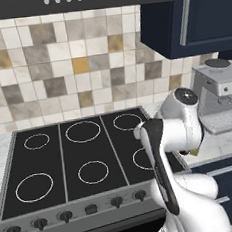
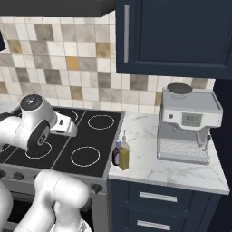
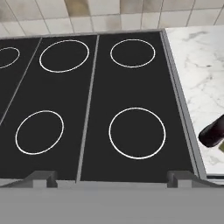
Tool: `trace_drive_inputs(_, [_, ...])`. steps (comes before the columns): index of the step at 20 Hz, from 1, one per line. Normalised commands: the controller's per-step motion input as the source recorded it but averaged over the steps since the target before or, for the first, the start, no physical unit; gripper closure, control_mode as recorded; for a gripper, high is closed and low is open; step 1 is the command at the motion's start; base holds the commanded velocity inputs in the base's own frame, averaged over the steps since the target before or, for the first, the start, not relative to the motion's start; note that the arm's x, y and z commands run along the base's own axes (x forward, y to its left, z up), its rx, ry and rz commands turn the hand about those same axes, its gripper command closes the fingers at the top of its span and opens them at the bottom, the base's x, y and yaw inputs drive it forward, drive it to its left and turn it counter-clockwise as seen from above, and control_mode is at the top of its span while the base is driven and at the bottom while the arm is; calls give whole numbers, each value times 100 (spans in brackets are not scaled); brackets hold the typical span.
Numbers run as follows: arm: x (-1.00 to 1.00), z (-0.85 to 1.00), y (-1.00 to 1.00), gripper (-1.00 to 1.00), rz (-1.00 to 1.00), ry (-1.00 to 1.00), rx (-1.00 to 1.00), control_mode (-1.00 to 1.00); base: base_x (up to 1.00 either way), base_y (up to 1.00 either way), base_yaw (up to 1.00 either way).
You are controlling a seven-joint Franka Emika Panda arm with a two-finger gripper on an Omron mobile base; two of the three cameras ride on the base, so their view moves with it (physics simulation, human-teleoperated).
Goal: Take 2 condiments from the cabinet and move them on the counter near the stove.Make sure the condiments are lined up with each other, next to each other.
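Observation:
Two condiments stand side by side and upright on the white marble counter (image 2: 145, 136), right at the stove's right edge: a slim clear bottle of yellow-olive oil (image 2: 124, 154) and a shorter dark bottle with a blue cap (image 2: 117, 153). In the hand view the dark bottle (image 3: 213, 133) shows at the right edge, apart from the fingers. My gripper (image 3: 113, 178) hovers over the black stove (image 3: 131, 87), jaws wide open and nothing between them. The cabinet is in view.
A grey coffee machine (image 2: 188, 122) stands on the counter right of the bottles. Navy door cabinets (image 2: 176, 36) hang above it. The stove's knob row (image 1: 67, 215) runs along its front. My white arm (image 1: 175, 132) hides the stove's right side in the left base view.

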Motion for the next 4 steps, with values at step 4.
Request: trace_drive_inputs(4, [0,0,4,-100,-3,1,-4,-100,0,0,0])
